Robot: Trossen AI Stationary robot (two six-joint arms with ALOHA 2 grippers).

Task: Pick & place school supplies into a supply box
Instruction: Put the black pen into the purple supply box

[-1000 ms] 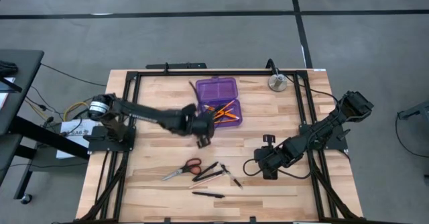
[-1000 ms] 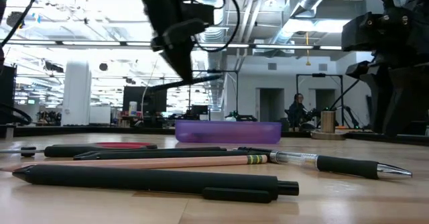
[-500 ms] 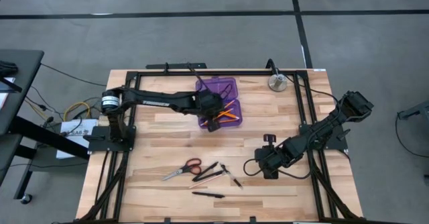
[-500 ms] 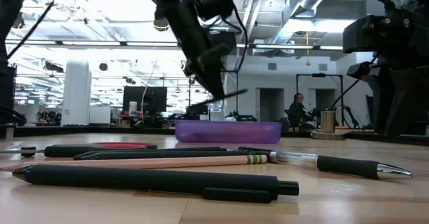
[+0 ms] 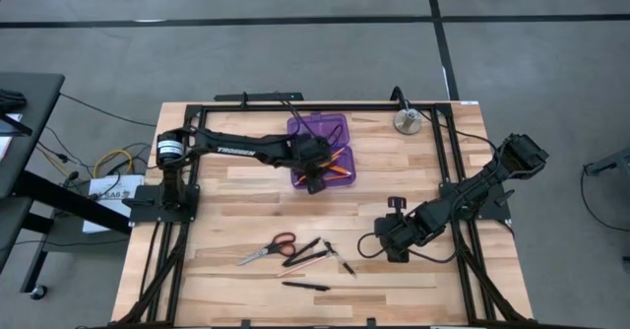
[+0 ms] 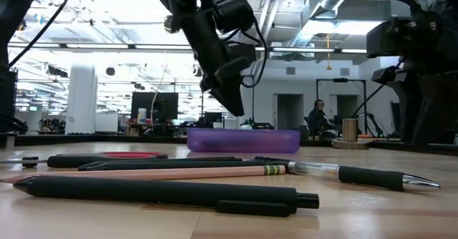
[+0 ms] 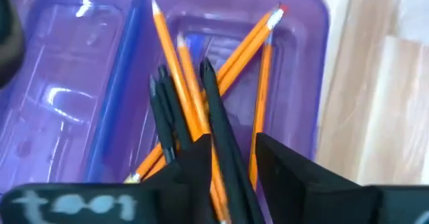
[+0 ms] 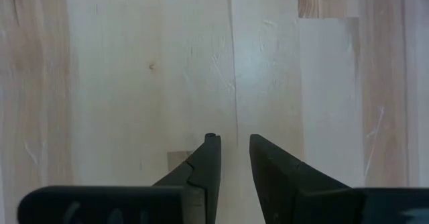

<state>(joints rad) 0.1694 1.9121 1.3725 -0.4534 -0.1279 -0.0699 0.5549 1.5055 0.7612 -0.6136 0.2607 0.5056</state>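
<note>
The purple supply box (image 5: 330,164) lies open on the table's far middle, its lid (image 5: 317,129) flat behind it. Several orange pencils (image 7: 181,83) and black pens lie inside. My left gripper (image 7: 231,160) hangs open just above the box's near end (image 6: 240,114). A black pen (image 7: 213,110) shows between its fingers, lying in the box on the pencils. The scissors (image 5: 268,250) and three black pens (image 5: 307,250) lie near the front edge. My right gripper (image 8: 233,153) stands open over bare wood at the right (image 5: 392,248).
A round silver disc (image 5: 408,121) sits at the far right corner. In the low view a black pen (image 6: 164,192), a pencil (image 6: 143,172) and a clear-barrelled pen (image 6: 358,174) lie close in front. A person sits in the room behind.
My left gripper has carried a black pen toward the table's right, from beside the box to over its near end, tipping further down. It has then opened. The pen no longer sticks out from the fingers and now lies in the box.
</note>
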